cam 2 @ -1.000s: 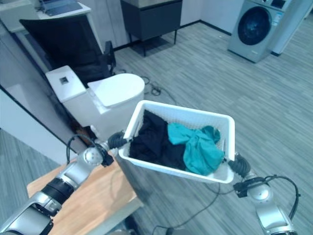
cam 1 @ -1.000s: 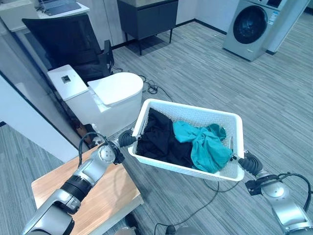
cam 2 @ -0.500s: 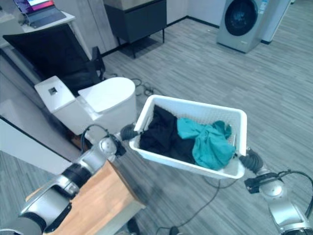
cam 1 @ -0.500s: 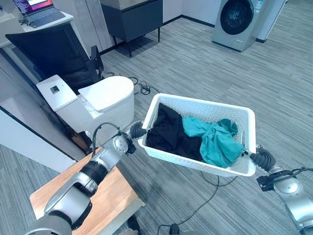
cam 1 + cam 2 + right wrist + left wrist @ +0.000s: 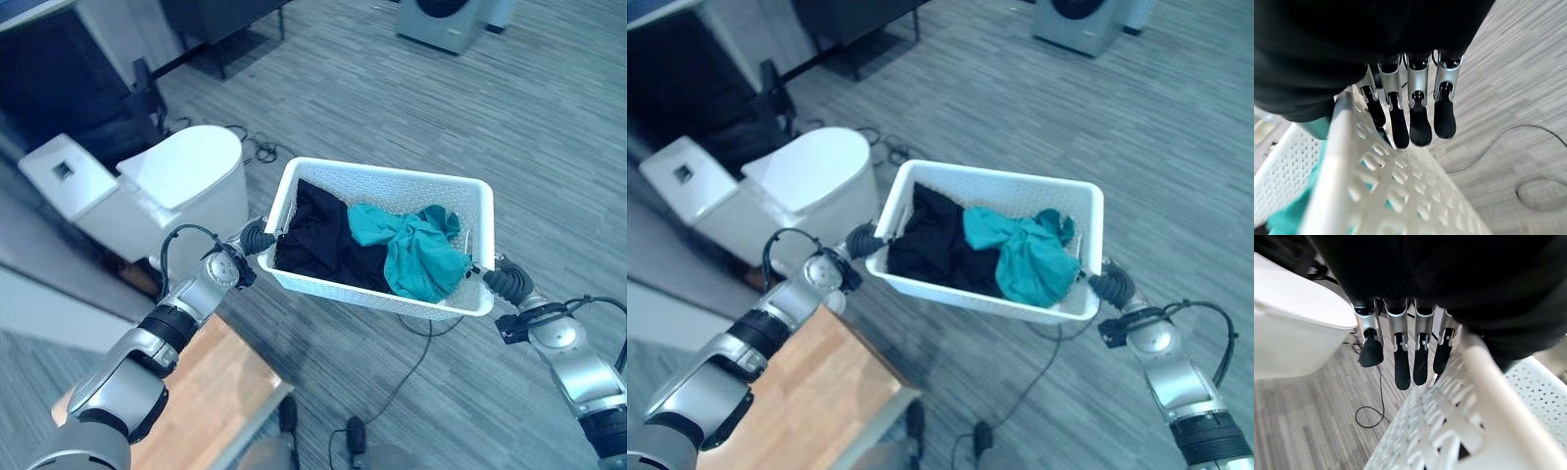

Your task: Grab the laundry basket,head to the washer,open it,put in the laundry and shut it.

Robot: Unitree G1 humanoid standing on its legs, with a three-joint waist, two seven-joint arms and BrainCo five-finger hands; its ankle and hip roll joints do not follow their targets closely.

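Where it hangs, perforated plastic basket (image 5: 304, 178) (rectangular) holds crumpled cloth (image 5: 416, 257).

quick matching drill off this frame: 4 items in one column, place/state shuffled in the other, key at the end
Items:
1. black garment
2. teal garment
3. washer
4. toilet

Places/states:
A. on the floor, beyond the robot's left arm
B. in the basket, at the end by the right hand
C. far across the floor, at the top edge of the head views
D. in the basket, at the end by the left hand

Pairs: 1-D, 2-B, 3-C, 4-A
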